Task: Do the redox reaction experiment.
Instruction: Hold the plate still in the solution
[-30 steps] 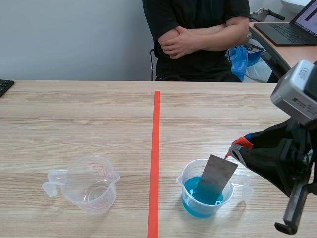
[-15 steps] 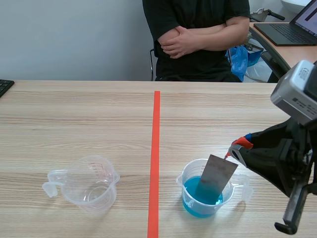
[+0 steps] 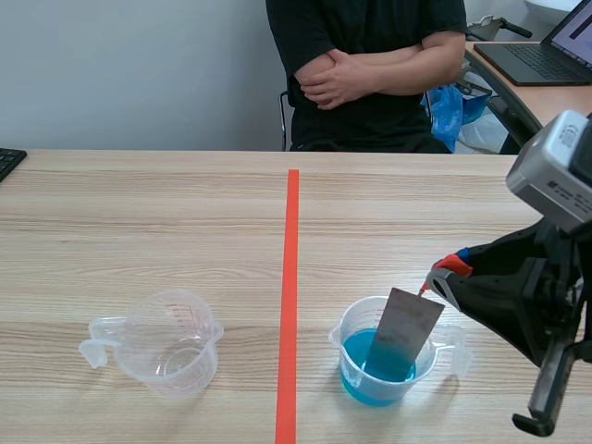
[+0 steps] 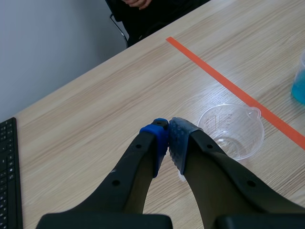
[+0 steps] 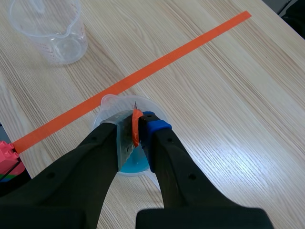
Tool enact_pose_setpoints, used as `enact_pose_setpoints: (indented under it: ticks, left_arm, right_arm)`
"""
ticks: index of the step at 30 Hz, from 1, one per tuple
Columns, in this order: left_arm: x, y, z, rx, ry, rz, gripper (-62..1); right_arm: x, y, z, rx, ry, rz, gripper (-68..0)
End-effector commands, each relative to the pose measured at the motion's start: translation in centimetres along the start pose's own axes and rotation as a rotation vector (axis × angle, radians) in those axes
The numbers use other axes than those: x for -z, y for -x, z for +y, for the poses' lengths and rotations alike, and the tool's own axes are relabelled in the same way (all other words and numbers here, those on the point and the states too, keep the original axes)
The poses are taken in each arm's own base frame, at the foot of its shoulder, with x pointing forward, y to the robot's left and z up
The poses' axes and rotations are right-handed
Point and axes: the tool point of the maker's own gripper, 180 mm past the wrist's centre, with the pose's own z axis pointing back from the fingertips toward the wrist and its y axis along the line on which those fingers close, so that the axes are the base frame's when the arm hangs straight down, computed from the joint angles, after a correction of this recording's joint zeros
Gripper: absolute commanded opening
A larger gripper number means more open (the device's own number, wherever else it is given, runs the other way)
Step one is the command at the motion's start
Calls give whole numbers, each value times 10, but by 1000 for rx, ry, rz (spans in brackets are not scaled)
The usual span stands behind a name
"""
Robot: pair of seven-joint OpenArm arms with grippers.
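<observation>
Pale wooden bench (image 3: 139, 231) carries the work. Right pincer (image 5: 133, 125) is clenched on the grey metal plate (image 3: 404, 326), whose lower end hangs tilted below it in the blue liquid of the beaker (image 3: 356, 381). The plate is best held steady, immersed, clear of the thin wall so nothing tips. Left pincer (image 4: 167, 132), clenched on nothing, hovers just short of the empty beaker (image 4: 231, 131).

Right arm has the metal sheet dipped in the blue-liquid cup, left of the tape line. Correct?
Wrong side: the blue-liquid cup stands right of the tape line, as the scene view shows. The rest holds: the right gripper has the metal sheet dipped in it.
</observation>
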Motion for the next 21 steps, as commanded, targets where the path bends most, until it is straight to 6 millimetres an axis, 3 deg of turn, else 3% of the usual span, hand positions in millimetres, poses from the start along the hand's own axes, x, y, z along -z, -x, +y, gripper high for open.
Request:
enact_pose_setpoints:
  ticks: [1,9,21]
  left_arm:
    - [0,-4,-2,-16,4,-23,-564]
    - [0,-4,-2,-16,4,-23,-564]
    - [0,-4,-2,-16,4,-23,-564]
  right_arm:
    - [-1,-8,-1,-20,-4,-25,-660]
    - [-6,-16,-9,-42,24,-40,-660]
    - [-19,-53,-10,-89,43,-105,-660]
